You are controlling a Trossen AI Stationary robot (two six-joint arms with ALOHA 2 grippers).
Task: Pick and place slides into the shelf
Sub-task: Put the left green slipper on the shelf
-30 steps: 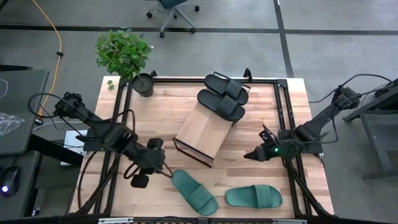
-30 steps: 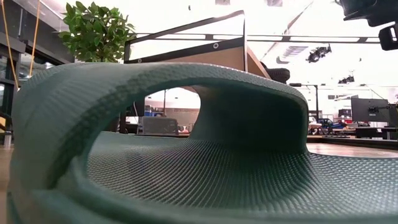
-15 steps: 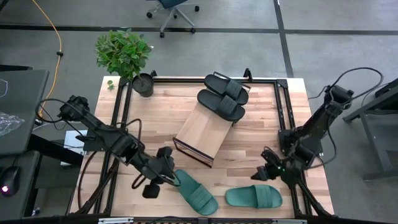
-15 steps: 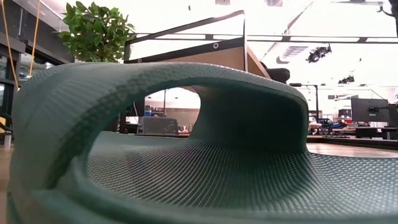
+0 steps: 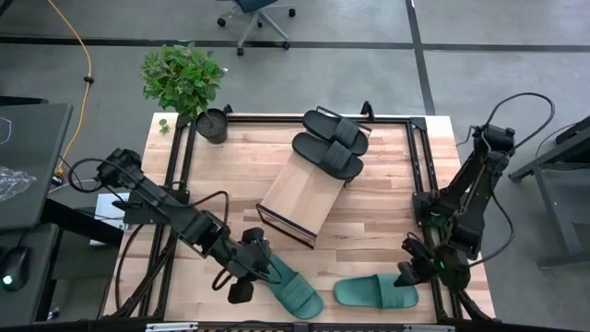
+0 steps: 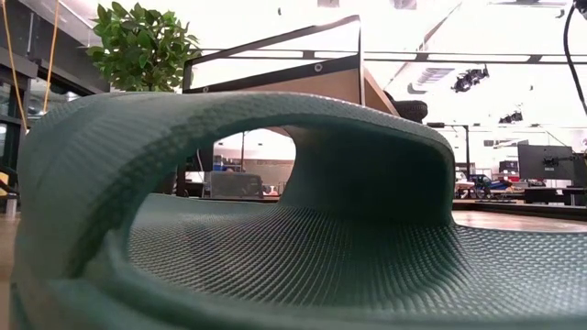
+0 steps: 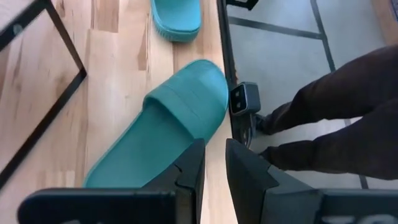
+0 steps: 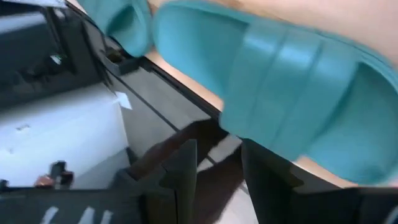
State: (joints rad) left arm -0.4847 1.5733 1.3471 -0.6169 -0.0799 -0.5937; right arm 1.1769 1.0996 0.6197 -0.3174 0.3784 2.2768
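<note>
Two teal slides lie sole-down near the table's near edge: the left one (image 5: 288, 286) slanting, the right one (image 5: 375, 291) lying along the edge. Two black slides (image 5: 329, 143) rest on the far, high end of the slanted wooden shelf (image 5: 297, 195). My left gripper (image 5: 256, 269) (image 7: 213, 149) hovers over the left teal slide's (image 7: 165, 134) heel end, fingers a narrow gap apart, nothing between them. My right gripper (image 5: 407, 271) (image 8: 217, 149) stands open just off the right teal slide's (image 8: 298, 93) right end. The low view is filled by a teal slide (image 6: 275, 229).
A potted plant (image 5: 210, 122) stands at the far left corner. Black frame rails (image 5: 180, 175) run along the table's sides. A small camera (image 7: 245, 99) sits at the near edge, and a person's dark-clad limb (image 7: 336, 106) shows beyond it.
My left gripper has moved toward the near edge and the right, sinking over the left teal slide's heel. My right gripper has swung toward the near edge, rolling and sinking, up to the right teal slide's end. No slide has moved.
</note>
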